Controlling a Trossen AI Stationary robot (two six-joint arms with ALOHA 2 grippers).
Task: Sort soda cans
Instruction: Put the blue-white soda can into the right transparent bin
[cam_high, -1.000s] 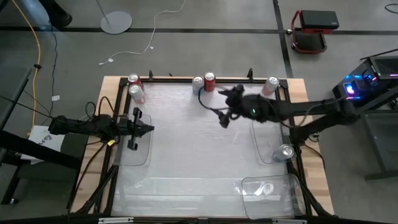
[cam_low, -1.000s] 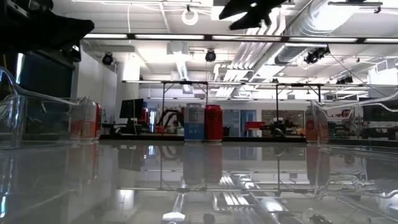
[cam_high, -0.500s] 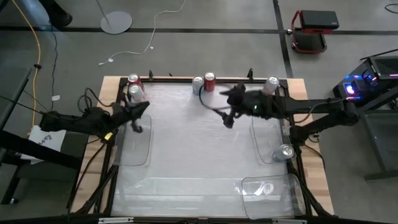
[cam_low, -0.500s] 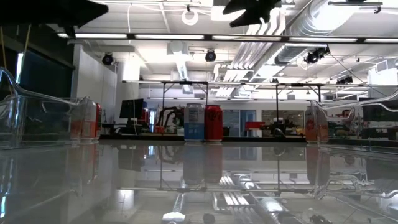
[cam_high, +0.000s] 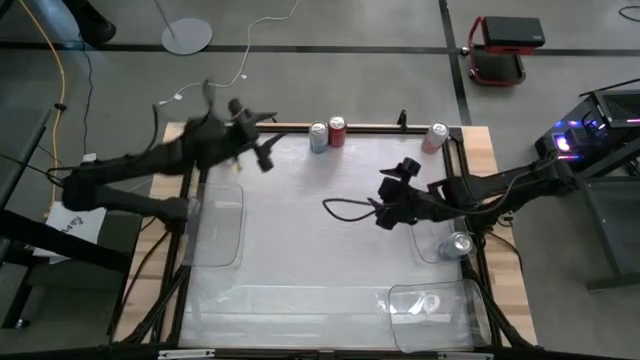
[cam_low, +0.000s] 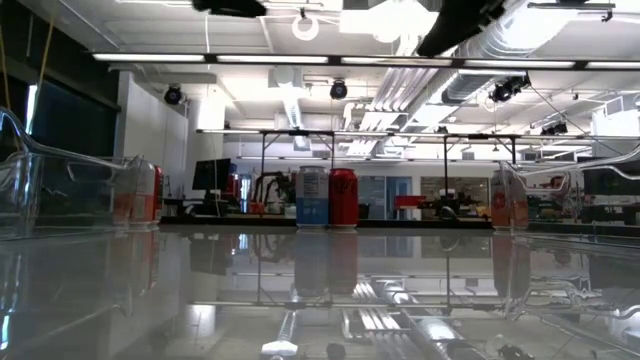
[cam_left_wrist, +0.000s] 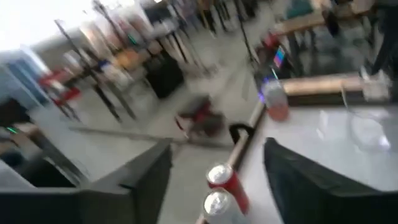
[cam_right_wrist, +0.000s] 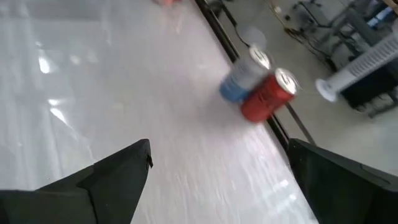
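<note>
Both arms have swung: left gripper (cam_high: 262, 150) at eleven o'clock, right gripper (cam_high: 392, 195) retreated centre-right (fingers apart, empty); next, reach the red can (cam_high: 337, 131).

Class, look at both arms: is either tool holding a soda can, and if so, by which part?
Nothing is held. The left tool hangs open near the table's far left corner, and the right tool hangs open over the middle. The red can stands untouched at the far edge.

1. You're looking at a blue-and-silver can (cam_high: 318, 137) and a red can (cam_high: 337, 131) standing upright, touching, mid back edge.
2. A pale pink can (cam_high: 437, 137) is sitting upright at the back right corner.
3. A silver-topped can (cam_high: 459, 244) is standing in the right clear tray (cam_high: 432, 240).
</note>
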